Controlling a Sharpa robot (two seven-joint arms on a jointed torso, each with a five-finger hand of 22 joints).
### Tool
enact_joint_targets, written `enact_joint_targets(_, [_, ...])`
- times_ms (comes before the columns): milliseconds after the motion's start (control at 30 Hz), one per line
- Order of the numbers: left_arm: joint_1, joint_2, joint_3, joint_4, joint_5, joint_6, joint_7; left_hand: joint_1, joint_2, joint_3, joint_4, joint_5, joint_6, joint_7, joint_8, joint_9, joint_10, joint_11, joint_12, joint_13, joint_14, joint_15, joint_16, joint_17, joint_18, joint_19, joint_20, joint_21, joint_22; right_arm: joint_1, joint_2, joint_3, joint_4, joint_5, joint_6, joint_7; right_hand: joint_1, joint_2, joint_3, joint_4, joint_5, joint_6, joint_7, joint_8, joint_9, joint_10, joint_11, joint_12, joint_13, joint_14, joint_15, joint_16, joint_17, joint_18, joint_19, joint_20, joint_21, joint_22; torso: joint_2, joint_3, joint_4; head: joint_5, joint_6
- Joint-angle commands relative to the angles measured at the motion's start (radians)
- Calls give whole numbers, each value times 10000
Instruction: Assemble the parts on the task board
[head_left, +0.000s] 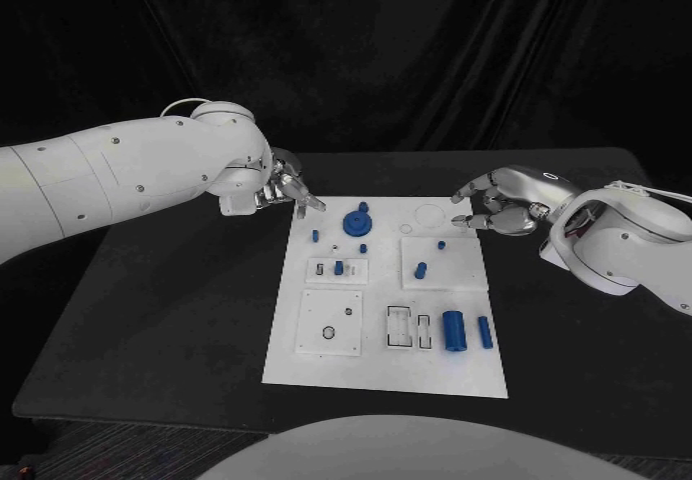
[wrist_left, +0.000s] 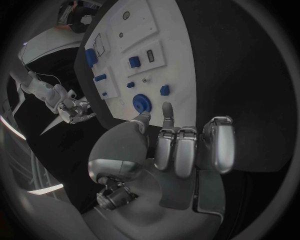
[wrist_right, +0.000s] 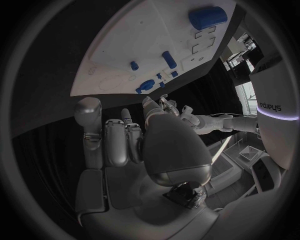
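1. Task board (head_left: 387, 375), a white plate, lies mid-table with raised square panels and cut-out slots.
2. Blue parts sit on it: a round disc (head_left: 356, 221) near the far edge, a thick cylinder (head_left: 453, 331) near the front.
3. Left hand (head_left: 274, 191) hovers at the far-left corner, fingers curled, holding nothing.
4. Right hand (head_left: 498, 207) hovers at the far-right edge, fingers curled, empty.

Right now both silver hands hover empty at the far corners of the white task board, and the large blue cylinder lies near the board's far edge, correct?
Not quite. The head view shows the large blue cylinder lying near the white task board's near edge. The left hand and right hand do hover empty at its far corners.
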Motion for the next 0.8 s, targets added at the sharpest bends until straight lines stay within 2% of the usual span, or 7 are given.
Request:
enact_joint_targets(33, [-121, 124, 13, -164, -144, -49, 515, 122, -7, -55, 23, 49, -104, -11, -11, 21, 1024, -43, 0, 2581, 1074, -47, 26, 2634, 53, -10, 0, -36, 1046, -31, 5, 6, 10, 25, 90, -91, 47, 64, -11, -23, 52, 74, -1, -56, -12, -71, -20, -38, 1154, 412, 49, -51, 554, 81, -81, 1, -31, 913, 10, -35, -36, 36, -2])
enact_joint_targets(267, [-315, 293, 12, -391, -147, 20, 671, 158, 19, -66, 29, 87, -211, 15, -57, 44, 987, -21, -27, 2540, 1074, -29, 26, 2634, 63, -45, 9, -72, 1023, -36, 13, 6, 14, 25, 109, -93, 56, 75, -6, -31, 81, 81, 2, -59, -16, -72, -18, -43, 1149, 410, 50, -62, 544, 85, -86, 2, -62, 907, 19, -55, -51, 46, -2])
enact_joint_targets(467, [-467, 377, 12, -570, -147, 164, 697, 173, 37, -74, 37, 110, -265, 34, -89, 52, 928, -4, -71, 2474, 1074, -16, 26, 2634, 77, -97, 19, -120, 984, -38, 7, 6, 23, 26, 111, -96, 56, 75, -6, -31, 81, 81, 2, -59, -16, -72, -18, -43, 1149, 410, 50, -62, 544, 85, -86, 2, -62, 907, 7, -40, -32, 3, -2])
enact_joint_targets(567, [-531, 391, 12, -614, -147, 224, 695, 175, 43, -75, 40, 115, -272, 37, -94, 54, 912, -1, -83, 2456, 1074, -13, 26, 2634, 80, -107, 21, -129, 977, -38, 5, 6, 25, 26, 114, -96, 56, 75, -6, -31, 81, 81, 2, -59, -16, -72, -18, -43, 1149, 410, 50, -62, 544, 85, -86, 2, -62, 907, 7, -31, -42, 2, -2])
enact_joint_targets(800, [-618, 401, 12, -634, -147, 298, 659, 185, 54, -75, 40, 128, -281, 42, -101, 59, 906, 6, -87, 2450, 1074, -7, 26, 2634, 84, -123, 26, -145, 966, -41, 3, 6, 18, 26, 125, -89, 56, 75, -6, -31, 81, 81, 2, -59, -16, -72, -18, -43, 1149, 410, 50, -62, 544, 85, -86, 2, -62, 907, 7, -3, -49, 15, -2])
